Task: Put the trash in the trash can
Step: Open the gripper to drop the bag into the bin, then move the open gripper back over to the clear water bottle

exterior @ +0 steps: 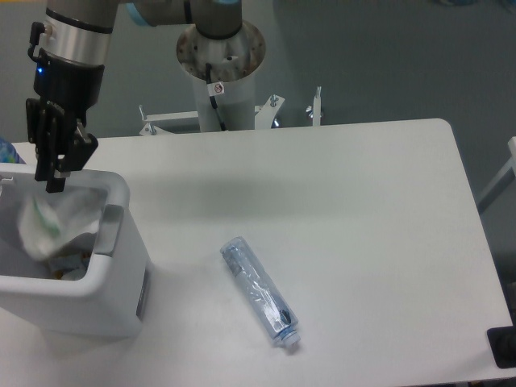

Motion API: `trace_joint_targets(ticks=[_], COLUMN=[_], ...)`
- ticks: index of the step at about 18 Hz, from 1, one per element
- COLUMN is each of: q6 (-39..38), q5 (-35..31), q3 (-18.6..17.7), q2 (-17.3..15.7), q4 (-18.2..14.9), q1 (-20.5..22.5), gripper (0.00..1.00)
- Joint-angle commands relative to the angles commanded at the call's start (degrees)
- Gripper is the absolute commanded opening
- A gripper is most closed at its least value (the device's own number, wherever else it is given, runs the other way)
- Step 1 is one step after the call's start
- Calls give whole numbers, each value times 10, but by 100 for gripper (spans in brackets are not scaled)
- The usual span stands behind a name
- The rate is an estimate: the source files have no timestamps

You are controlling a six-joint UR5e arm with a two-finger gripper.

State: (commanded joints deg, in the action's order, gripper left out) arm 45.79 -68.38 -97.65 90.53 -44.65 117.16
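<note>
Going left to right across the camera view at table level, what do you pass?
Trash can with the wrapper inside, gripper above it → bottle lying on the table.

A clear bottle [260, 293] with white cap lies on the white table [363, 210] beside the white-and-grey trash can [113, 266].

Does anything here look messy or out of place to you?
Yes: a clear bottle lies on its side on the table, apart from the bin. The gripper hangs over the bin's opening, where crumpled pale trash sits or falls. Nothing looks spilled.
</note>
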Motion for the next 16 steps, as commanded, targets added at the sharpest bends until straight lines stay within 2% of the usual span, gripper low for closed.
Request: trace_joint_targets(ticks=[2, 4, 9, 12, 16], q6=[-5, -6, -6, -14, -14], q5=[2, 2, 4, 4, 5], q3=[5, 6, 6, 4, 14], q2=[1, 2, 12, 44, 106], q4=[1, 1, 2, 2, 2], q1=[1, 13, 128, 198, 279], gripper=[94, 100, 100, 100, 100])
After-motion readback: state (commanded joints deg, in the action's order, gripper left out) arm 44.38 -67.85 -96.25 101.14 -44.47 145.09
